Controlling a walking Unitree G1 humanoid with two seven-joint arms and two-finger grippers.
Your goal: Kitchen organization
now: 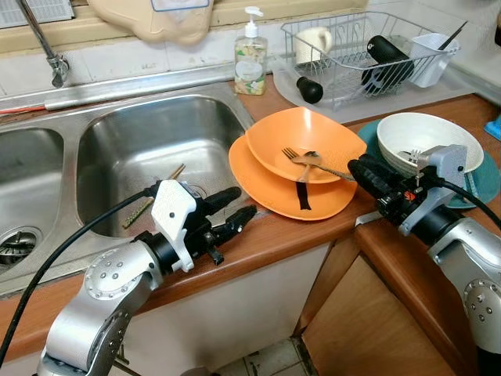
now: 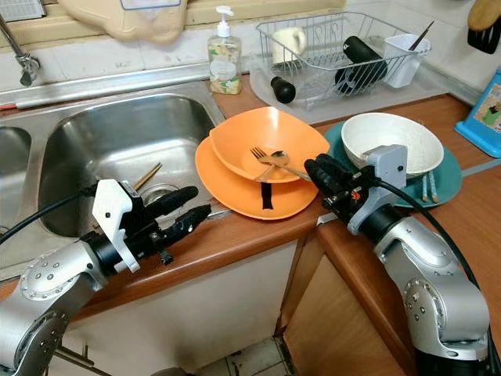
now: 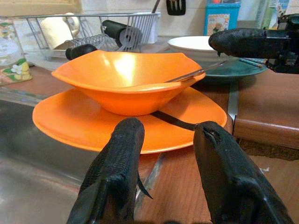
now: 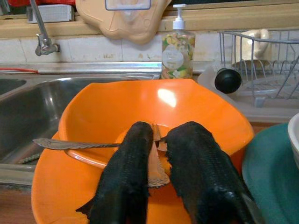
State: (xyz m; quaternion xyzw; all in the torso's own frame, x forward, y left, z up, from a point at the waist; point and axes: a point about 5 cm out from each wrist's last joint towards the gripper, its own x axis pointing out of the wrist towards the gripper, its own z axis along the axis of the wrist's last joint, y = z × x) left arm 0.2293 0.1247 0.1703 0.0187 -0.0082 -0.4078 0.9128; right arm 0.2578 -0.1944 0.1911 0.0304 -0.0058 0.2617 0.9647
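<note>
An orange bowl [image 1: 333,137] sits on an orange plate [image 1: 254,184] at the counter's edge beside the sink. A fork [image 1: 293,153] and a spoon lie in the bowl, one handle sticking out over the rim toward my right gripper [image 1: 356,168]. That gripper hovers at the bowl's right rim, its fingers [image 4: 126,172] close together with a slim gap and nothing clearly held. My left gripper [image 1: 235,210] is open above the counter's front edge, just left of the plate, pointing at it [image 3: 93,126]. A black strip [image 1: 302,196] lies on the plate.
A white bowl [image 1: 427,129] with cutlery stands on a teal plate [image 1: 485,180] behind my right wrist. A wire dish rack [image 1: 352,55] and soap bottle [image 1: 250,59] are at the back. The steel sink [image 1: 117,141] holds chopsticks [image 1: 153,202].
</note>
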